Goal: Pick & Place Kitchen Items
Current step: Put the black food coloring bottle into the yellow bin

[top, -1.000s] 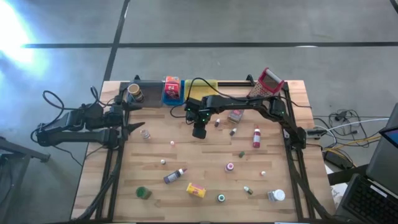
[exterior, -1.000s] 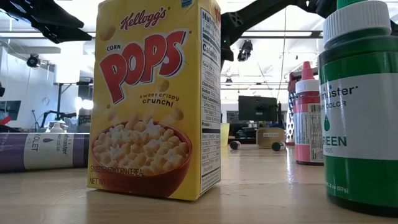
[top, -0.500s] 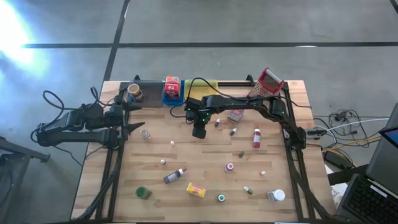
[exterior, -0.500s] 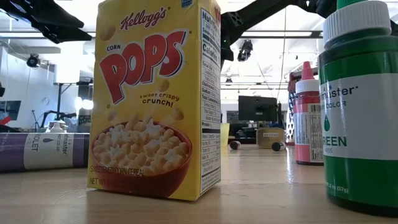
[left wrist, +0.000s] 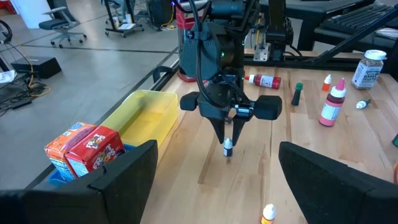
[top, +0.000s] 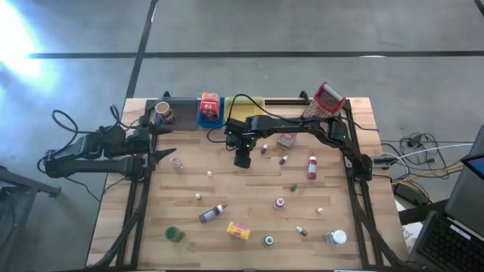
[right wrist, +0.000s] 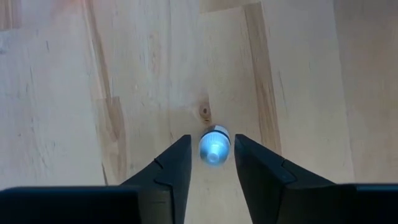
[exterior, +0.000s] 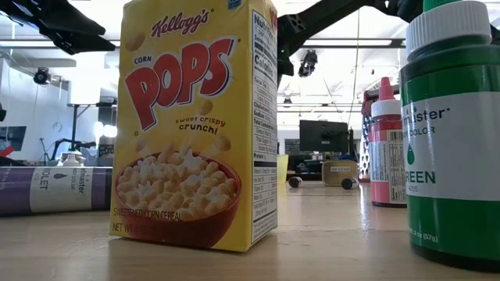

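The work surface is a pale wooden table [top: 189,196] on a grey concrete floor. Nearest the low camera stand a yellow cereal box [exterior: 195,125] and a green-capped bottle [exterior: 451,133], with a purple bottle [exterior: 47,190] lying at the box's 9 o'clock and a pink bottle [exterior: 384,144] upright farther back. Small items are scattered over the table. Beyond them, the right gripper [right wrist: 210,163] points down at mid-table, its fingers [right wrist: 171,165] parted just wider than a small white-capped bottle [right wrist: 214,145] standing upright between them; contact with the cap cannot be confirmed. The left gripper [top: 168,154] waits at the table's 9 o'clock edge with its fingers spread wide and empty. At the far edge, 12 o'clock, sit grey, blue and yellow trays [top: 253,103]; two red boxes [left wrist: 78,148] stand in the blue one. The grater [top: 325,98] stands at 1 o'clock. Beyond the table are desks, chairs and monitors. Compared with the earlier frames, nothing on the table has visibly moved and both arms stay put.
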